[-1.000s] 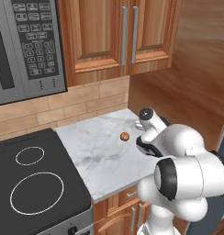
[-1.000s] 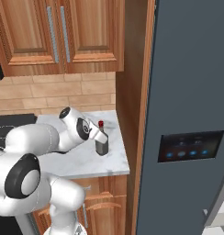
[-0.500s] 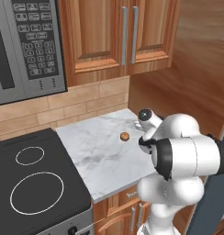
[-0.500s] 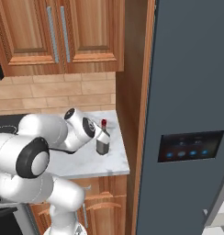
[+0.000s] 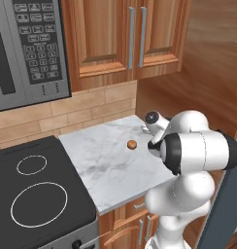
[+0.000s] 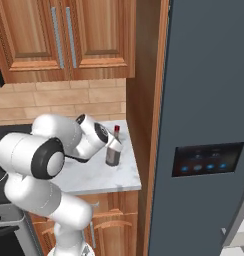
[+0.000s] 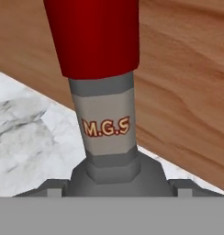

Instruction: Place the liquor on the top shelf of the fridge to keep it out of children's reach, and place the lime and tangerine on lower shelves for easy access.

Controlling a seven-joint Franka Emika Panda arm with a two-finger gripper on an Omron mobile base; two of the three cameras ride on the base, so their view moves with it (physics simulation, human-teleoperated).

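At the bench's [image 5: 106, 165] back right corner by the wood panel, the liquor [image 6: 113, 150] stood upright; fingers flanked its body, grip unconfirmed. Tangerine [image 5: 132, 144] sat mid-bench; fridge [image 6: 204, 125] closed.

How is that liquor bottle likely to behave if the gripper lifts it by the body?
The liquor looks like smooth glass, so probably rigid but slippery and breakable if dropped. It stands upright on the counter, tall with a narrow neck and red cap, so a sideways nudge could tip it. It looks round-bodied, so it could roll if laid on its side.
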